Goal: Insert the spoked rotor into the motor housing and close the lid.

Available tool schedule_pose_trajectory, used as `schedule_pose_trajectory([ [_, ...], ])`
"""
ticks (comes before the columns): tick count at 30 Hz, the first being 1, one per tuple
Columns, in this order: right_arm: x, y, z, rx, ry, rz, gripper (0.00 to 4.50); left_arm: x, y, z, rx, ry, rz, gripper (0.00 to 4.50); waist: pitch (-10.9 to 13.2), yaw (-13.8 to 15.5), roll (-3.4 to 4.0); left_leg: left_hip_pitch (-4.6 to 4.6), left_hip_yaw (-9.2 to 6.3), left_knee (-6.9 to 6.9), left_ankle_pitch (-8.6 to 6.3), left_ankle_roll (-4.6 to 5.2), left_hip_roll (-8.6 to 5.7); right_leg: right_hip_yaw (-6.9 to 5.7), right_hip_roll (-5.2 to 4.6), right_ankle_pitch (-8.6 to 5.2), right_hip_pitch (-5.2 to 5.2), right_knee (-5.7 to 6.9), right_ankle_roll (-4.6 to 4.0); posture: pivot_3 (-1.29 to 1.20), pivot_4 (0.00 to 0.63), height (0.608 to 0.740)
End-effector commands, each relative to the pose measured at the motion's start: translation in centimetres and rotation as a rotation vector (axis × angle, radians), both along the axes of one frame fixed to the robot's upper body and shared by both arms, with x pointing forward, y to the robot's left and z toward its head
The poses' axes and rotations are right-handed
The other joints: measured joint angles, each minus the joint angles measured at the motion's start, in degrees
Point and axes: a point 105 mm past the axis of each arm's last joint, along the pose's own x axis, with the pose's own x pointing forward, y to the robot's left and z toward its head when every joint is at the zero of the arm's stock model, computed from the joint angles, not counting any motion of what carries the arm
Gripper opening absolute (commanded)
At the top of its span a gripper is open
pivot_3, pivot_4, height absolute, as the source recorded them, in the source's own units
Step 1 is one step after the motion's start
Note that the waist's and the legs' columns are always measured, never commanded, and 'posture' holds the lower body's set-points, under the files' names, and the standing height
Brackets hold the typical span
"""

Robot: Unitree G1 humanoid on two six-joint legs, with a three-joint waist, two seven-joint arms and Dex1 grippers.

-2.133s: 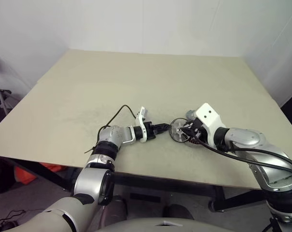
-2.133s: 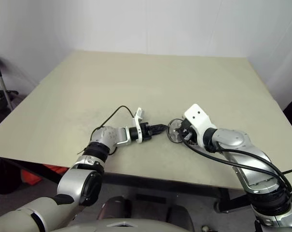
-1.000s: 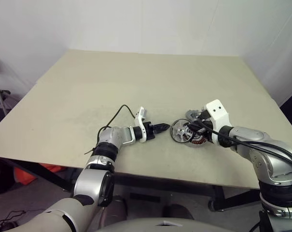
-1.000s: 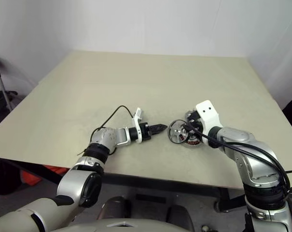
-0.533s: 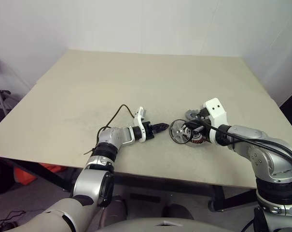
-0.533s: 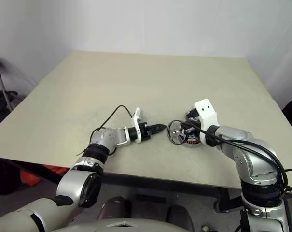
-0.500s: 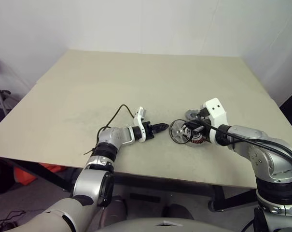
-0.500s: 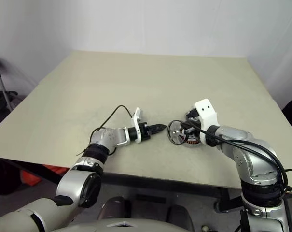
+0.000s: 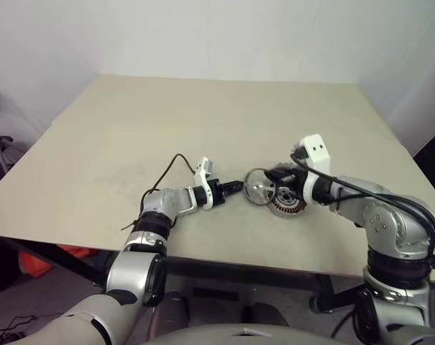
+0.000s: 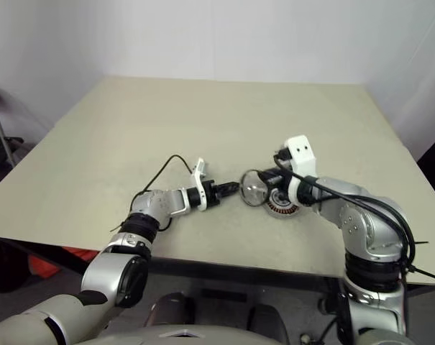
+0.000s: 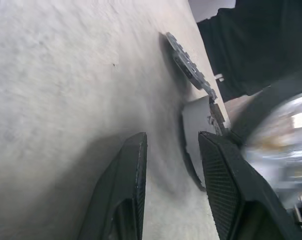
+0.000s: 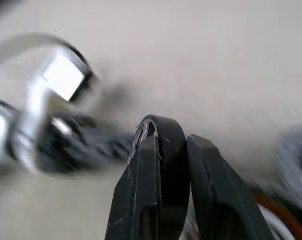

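The right claw (image 10: 264,188) is clamped on the spoked rotor (image 10: 254,191), holding the bright wheel on edge and lifted off the counter (image 10: 224,122). In the right wrist view the two black fingers (image 12: 146,190) pinch the thin rim, which arcs over their tips. The rotor hangs just to the left of the motor housing (image 10: 280,203), which lies flat on the counter with its ring of copper-coloured windings facing up. The housing sits under and just in front of the right wrist. Whether the rotor's lower edge touches the housing cannot be told.

The left claw (image 9: 235,187) lies low over the counter, pointing toward the rotor, its tips just beside the wheel's rim. Its fingers (image 11: 128,200) stand parted with bare counter between them, gripping nothing. A black cable loops from its wrist across the counter surface.

In the left wrist view the lid (image 11: 188,65) appears as a flat grey disc with a notched rim, lying on the counter beyond the left fingers. Next to it is a blurred silver shape that belongs to the rotor or housing; which one cannot be told.
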Motion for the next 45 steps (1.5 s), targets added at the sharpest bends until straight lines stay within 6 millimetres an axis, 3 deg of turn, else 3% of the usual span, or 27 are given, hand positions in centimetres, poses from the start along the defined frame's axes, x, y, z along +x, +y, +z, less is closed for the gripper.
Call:
schedule_pose_trajectory([
  [1,0.4,1.8,0.9,0.065,-0.005,0.063,0.41,0.4,0.6,0.2,0.017,-0.038,0.026,1.76,0.0,0.17,0.0,0.0,0.0,-0.06,0.03,-0.06,0.0,-0.02,0.0,0.0,0.01,-0.01,0.0,0.0,0.0,0.74],
  [9,4.0,4.5,-1.1,0.197,0.082,0.073,0.41,2.2,8.5,0.8,0.089,-0.16,0.258,1.76,-0.02,-1.88,-0.02,0.19,0.0,-0.64,0.42,-0.7,0.11,-0.03,0.15,0.04,-0.17,0.02,-0.13,0.0,0.0,0.74],
  [13,6.7,6.6,-1.9,0.232,0.102,0.067,0.41,1.0,15.2,1.5,0.202,-0.269,0.385,1.76,-0.03,-3.36,-0.05,0.11,0.0,-0.69,0.53,-0.9,0.45,-0.01,0.49,0.11,-0.38,0.08,-0.37,0.0,0.0,0.74],
  [19,8.4,7.7,-1.7,0.245,0.094,0.095,0.41,-0.6,19.5,3.0,0.299,-0.356,0.454,1.76,0.0,-2.06,-0.02,-0.47,-0.47,-0.69,0.6,-1.01,0.76,-0.6,0.83,-0.01,-0.6,0.05,-0.76,0.0,0.0,0.74],
  [24,9.5,7.7,-1.8,0.296,0.113,0.073,0.41,-0.9,19.5,3.5,0.305,-0.381,0.468,1.76,0.0,-1.07,-0.04,-0.68,-0.7,-0.65,0.59,-1.0,0.7,-0.95,0.8,-0.02,-0.5,0.02,-0.77,0.0,0.0,0.74],
  [33,12.1,5.8,-2.3,0.387,0.103,-0.077,0.41,-0.9,16.8,2.9,0.29,-0.375,0.43,1.76,0.0,-1.44,-0.05,-0.64,-0.74,-0.59,0.66,-1.11,0.75,-0.97,0.81,-0.02,-0.5,0.11,-0.79,0.0,0.0,0.74],
  [37,12.2,5.4,-2.0,0.394,0.096,-0.09,1.71,-0.7,16.5,3.0,0.301,-0.378,0.415,1.76,0.0,-1.43,-0.05,-0.64,-0.73,-0.57,0.66,-1.1,0.76,-0.98,0.82,-0.04,-0.53,0.17,-0.81,0.0,0.0,0.74],
  [42,11.6,5.2,0.1,0.395,-0.001,-0.046,3.44,-0.3,16.6,2.8,0.31,-0.374,0.41,1.76,0.0,-1.38,-0.05,-0.64,-0.73,-0.53,0.66,-1.09,0.76,-1.0,0.82,-0.04,-0.56,0.32,-0.81,0.0,0.0,0.74],
  [45,10.6,4.4,2.5,0.339,-0.137,-0.015,3.44,-0.2,16.5,2.8,0.309,-0.375,0.404,1.76,0.0,-1.22,-0.06,-0.64,-0.75,-0.49,0.66,-1.09,0.76,-1.01,0.82,-0.03,-0.55,0.36,-0.79,0.0,0.0,0.74],
])
